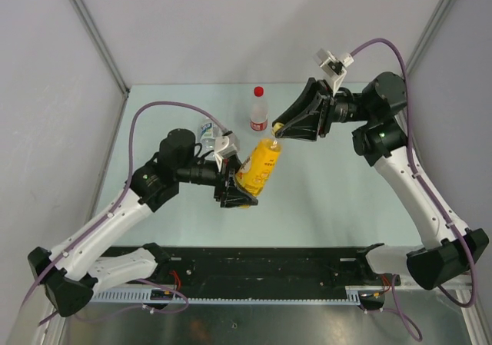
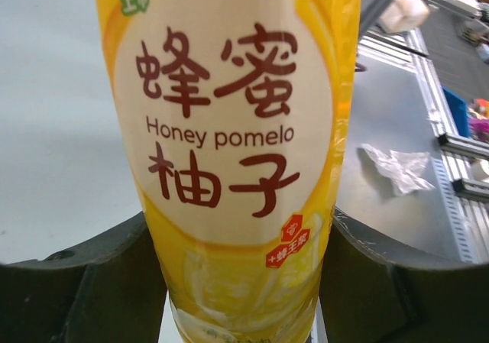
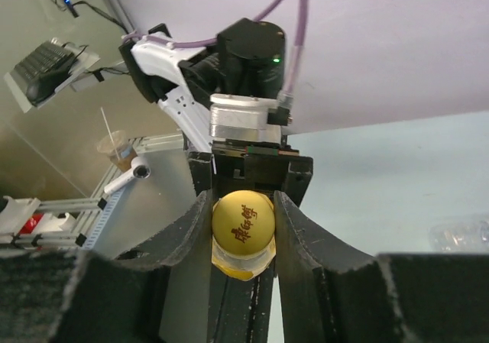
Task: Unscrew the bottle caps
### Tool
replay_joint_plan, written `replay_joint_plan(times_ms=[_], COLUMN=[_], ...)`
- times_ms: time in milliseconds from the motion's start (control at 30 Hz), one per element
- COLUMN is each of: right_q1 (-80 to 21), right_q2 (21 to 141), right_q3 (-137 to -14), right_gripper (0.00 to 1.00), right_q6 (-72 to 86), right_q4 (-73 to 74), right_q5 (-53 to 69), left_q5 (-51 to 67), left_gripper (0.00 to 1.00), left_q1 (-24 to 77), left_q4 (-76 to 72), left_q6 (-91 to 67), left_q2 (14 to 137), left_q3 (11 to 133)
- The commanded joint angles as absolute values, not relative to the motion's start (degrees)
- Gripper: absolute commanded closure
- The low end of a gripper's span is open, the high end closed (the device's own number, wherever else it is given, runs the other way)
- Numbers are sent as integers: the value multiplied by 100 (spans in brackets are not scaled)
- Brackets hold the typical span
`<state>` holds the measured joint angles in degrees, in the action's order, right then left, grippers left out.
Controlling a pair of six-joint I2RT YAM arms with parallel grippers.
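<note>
Left gripper (image 2: pixel 241 232) matte black, clamped on glossy yellow plastic bottle (image 2: pixel 237 129); right gripper (image 1: pixel 279 130) pinching its smooth round cap (image 3: pixel 243 219)

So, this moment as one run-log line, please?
left fingers: shut on yellow bottle | right fingers: shut on yellow cap | red-capped bottle: upright

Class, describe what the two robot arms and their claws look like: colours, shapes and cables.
The left arm and right arm have white links and black rounded joints. A purple cable loops along each. The left claw and right claw are black, each with two broad, curved fingers.
</note>
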<state>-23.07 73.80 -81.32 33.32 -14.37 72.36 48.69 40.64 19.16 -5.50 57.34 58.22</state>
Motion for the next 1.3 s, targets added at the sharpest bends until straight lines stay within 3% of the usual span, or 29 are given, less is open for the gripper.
replay_joint_plan(times_ms=[0,100,200,567,700,1267], right_q1=[-2392,-2398,-2384,-2253,-2188,-1942], right_q2=[7267,7253,7247,7191,7153,7375], right_q3=[-8111,-8104,-8104,-8104,-8104,-8104], right_gripper=[100,94,80,6,1,1], right_q6=[3164,3172,3138,3059,3120,3210], right_q4=[-1838,-1784,-1657,-1410,-1436,-277], right_q5=[7230,7108,6972,6576,6407,4838], left_q5=[6350,6175,5886,4661,4157,1558], left_gripper=[98,98,98,97,97,95], left_q1=[4122,4110,4081,3974,3963,4056], left_q4=[1324,1305,1303,1308,1383,2122], left_q6=[-443,-425,-422,-294,-168,382], left_q2=[5819,5878,5899,5722,5627,5487], left_q3=[6245,6306,6279,5685,5507,5528])
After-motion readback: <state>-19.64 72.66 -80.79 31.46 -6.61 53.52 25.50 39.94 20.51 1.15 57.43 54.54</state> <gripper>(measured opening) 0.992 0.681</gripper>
